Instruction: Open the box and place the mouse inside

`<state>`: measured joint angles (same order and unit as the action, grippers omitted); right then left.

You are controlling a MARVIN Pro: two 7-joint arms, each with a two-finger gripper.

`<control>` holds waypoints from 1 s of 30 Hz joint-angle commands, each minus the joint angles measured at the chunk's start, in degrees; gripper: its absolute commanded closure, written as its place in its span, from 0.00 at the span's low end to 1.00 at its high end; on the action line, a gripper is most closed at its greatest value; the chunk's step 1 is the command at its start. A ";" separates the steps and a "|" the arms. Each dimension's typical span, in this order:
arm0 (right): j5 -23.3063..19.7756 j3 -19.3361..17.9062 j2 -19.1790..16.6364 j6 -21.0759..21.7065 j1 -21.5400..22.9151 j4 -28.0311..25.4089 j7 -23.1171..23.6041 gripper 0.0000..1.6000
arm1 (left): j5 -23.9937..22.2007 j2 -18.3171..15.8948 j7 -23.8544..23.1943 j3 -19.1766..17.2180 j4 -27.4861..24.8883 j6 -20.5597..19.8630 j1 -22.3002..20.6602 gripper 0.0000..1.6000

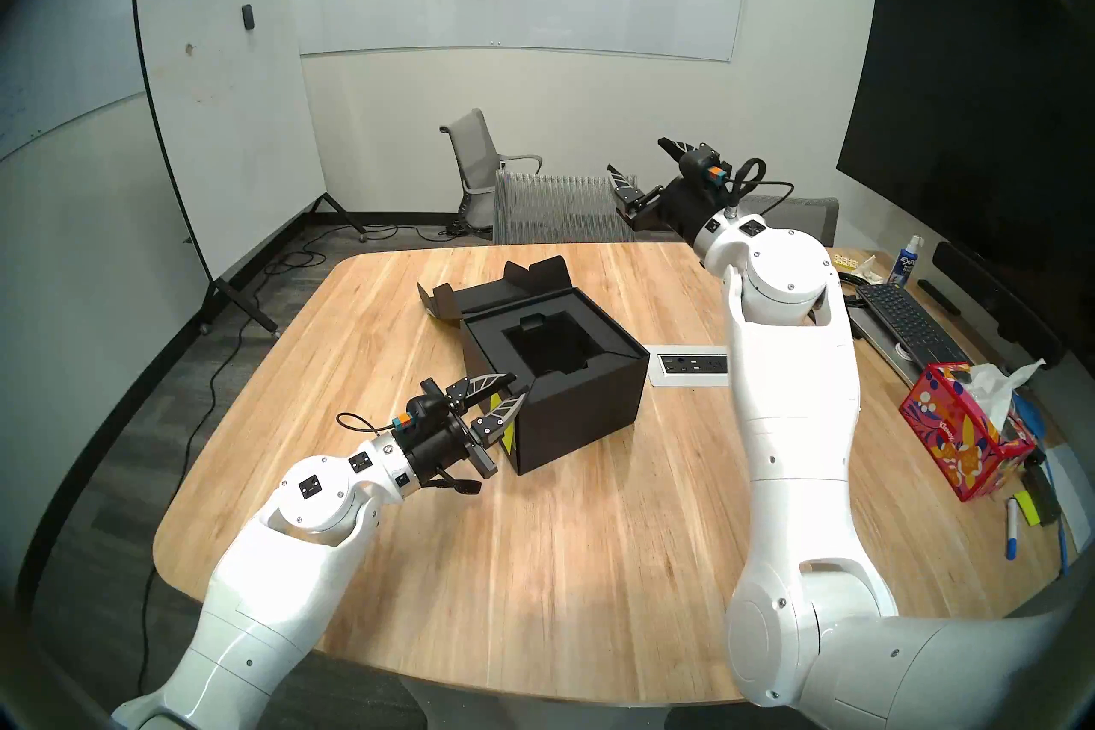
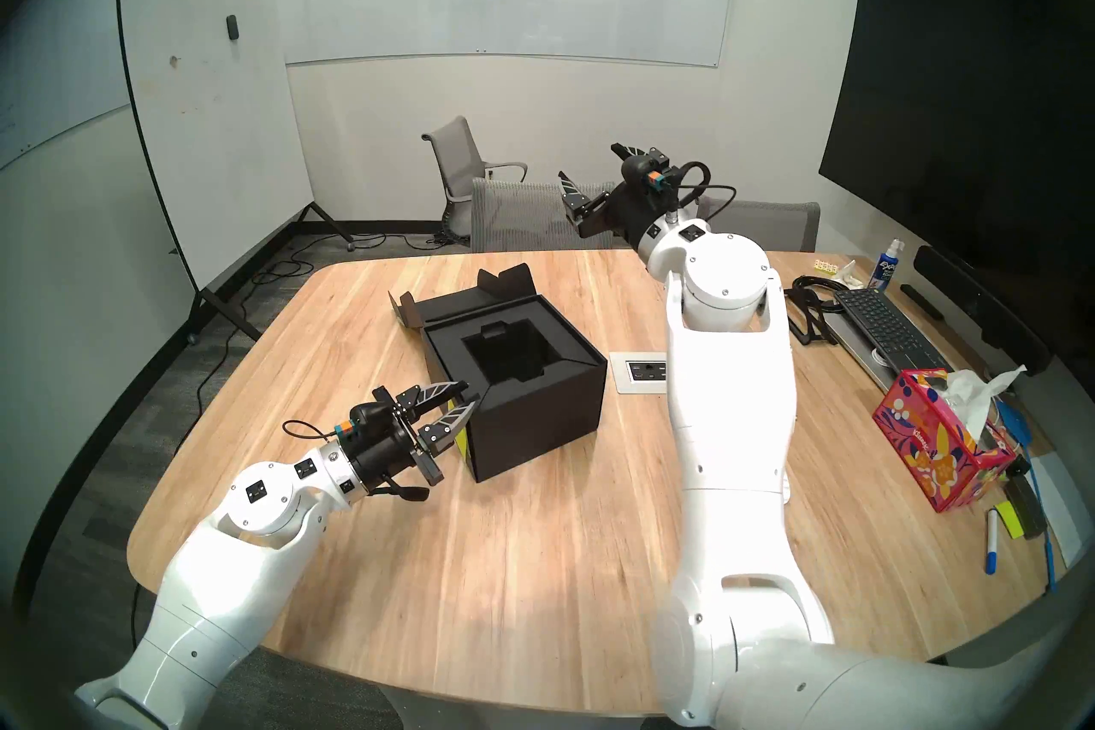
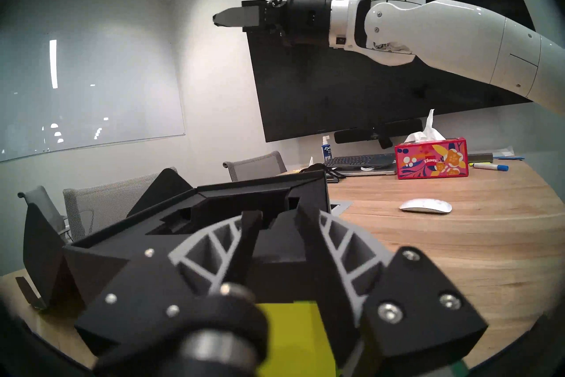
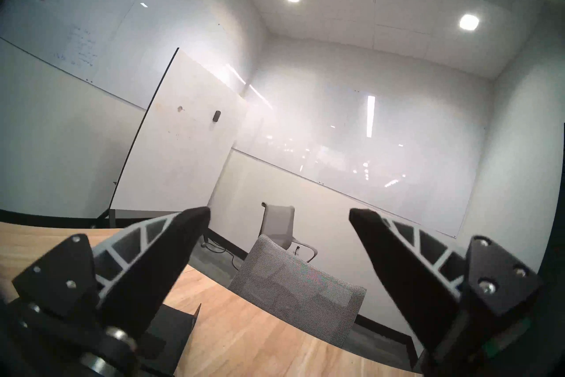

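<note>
Wooden table [image 1: 592,533] carries the box [image 1: 569,403] near its centre, lid flap folded back, black insert well exposed. Left gripper [image 1: 506,394] straddles the box's near-left top corner, fingers partly closed around it; firm grip cannot be confirmed. Right gripper [image 1: 643,163] hangs high beyond the box and to its right, jaws spread, empty. Mouse [image 3: 425,205] lies on the table right of the box, well apart.

One black box [image 1: 569,391], one white mouse [image 3: 426,205], one tissue box [image 1: 954,432]. Three grey chairs [image 1: 480,166]. One keyboard [image 1: 906,320], two grippers [image 1: 512,396].
</note>
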<state>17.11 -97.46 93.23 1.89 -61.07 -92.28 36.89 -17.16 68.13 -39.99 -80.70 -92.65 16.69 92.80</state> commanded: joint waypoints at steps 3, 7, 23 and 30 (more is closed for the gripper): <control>-3.64 -2.97 0.52 -1.68 -7.64 -8.59 1.97 0.00 | 1.40 -1.05 0.59 -0.86 -1.85 1.57 0.95 0.00; -3.84 -4.53 0.83 -0.95 -10.81 -11.32 2.21 0.00 | 1.35 -1.15 1.07 -2.04 -2.85 2.09 0.77 0.00; -4.02 -8.83 0.93 0.00 -20.48 -18.51 2.84 0.00 | -5.17 -3.10 2.87 -12.55 -10.17 3.71 8.64 0.00; -2.31 -11.37 0.36 -0.36 -21.83 -18.21 1.40 0.00 | -6.79 -4.86 2.03 -17.93 -11.55 4.81 14.66 0.00</control>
<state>13.72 -107.23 94.27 2.29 -81.94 -109.38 39.51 -22.12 64.80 -37.13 -94.75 -101.79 20.22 101.75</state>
